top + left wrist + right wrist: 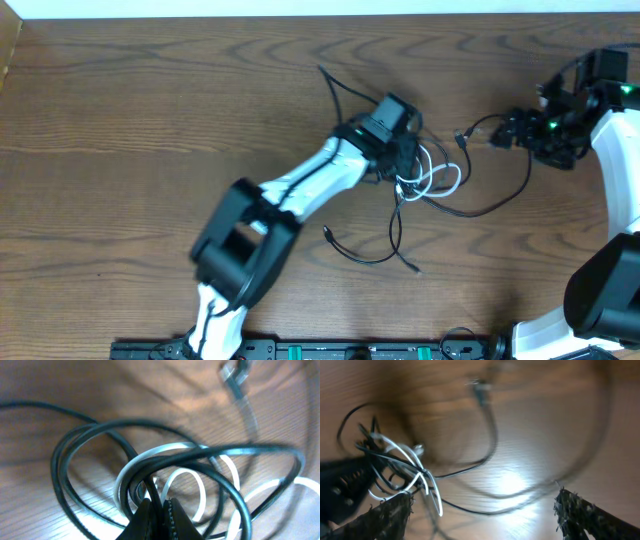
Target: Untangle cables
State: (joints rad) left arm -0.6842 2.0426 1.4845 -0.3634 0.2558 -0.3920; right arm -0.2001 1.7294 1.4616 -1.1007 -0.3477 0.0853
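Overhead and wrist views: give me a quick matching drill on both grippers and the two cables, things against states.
Things:
1. left gripper
2. right gripper
3. white cable
4. black cable

States:
A. open, holding nothing
B. small loops beside the left gripper
C. shut on a black strand
D. long strands trailing far out

Pairs: 1-C, 2-A, 3-B, 4-D
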